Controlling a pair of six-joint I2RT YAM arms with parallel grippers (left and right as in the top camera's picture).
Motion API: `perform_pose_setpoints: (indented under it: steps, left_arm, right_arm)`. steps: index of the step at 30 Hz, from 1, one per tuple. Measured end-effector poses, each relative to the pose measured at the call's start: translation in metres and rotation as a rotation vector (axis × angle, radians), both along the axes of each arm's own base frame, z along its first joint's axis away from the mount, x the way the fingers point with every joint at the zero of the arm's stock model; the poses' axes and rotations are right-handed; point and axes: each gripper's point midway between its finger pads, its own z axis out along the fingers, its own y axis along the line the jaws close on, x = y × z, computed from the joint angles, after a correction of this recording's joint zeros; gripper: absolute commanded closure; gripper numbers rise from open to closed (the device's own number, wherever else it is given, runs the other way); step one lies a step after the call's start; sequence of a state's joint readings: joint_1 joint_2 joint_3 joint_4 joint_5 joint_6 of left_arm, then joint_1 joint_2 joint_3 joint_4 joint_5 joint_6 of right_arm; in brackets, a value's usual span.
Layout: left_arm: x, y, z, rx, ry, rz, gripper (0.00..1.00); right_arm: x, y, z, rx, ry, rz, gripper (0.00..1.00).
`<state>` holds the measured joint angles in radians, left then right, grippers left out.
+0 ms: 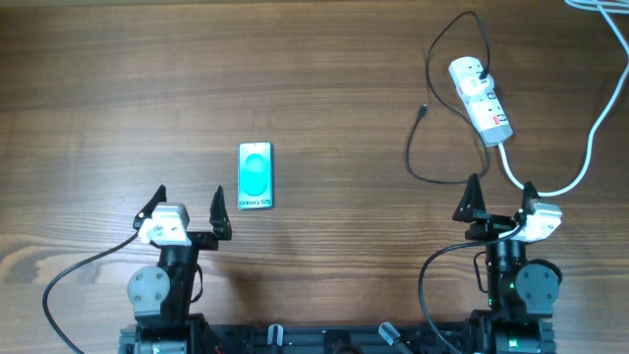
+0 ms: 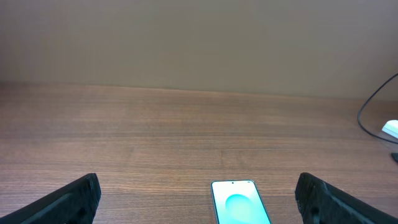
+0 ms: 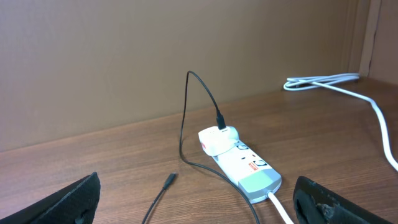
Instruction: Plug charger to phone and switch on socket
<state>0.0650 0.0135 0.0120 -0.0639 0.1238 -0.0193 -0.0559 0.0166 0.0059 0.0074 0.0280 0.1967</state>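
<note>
Zero steps look finished.
I see charger [image 1: 410, 157] loose, well right of phone [image 1: 256, 176]; left pincer [image 1: 189, 197] and right pincer [image 1: 501, 187] spread apart, empty.

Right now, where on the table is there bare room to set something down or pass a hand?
Free: the bare table left of and beyond the phone, and the strip between phone and charger. Crowded: the right side, where the charger curls beside the socket and its white lead passes the right gripper.
</note>
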Motion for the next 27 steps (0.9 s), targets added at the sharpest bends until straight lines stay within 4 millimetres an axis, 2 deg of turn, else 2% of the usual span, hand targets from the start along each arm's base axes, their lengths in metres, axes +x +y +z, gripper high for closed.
perform_pose_setpoints:
  steps: [8, 27]
  left_arm:
    - [0.0000, 0.0000, 0.0000, -0.076, 0.005, 0.005, 0.00]
    - [0.0000, 0.0000, 0.0000, -0.091, 0.005, 0.006, 0.00]
  right_arm:
    - [0.0002, 0.0028, 0.0000, 0.000, 0.000, 0.011, 0.00]
    - [0.0002, 0.0028, 0.0002, 0.000, 0.000, 0.011, 0.00]
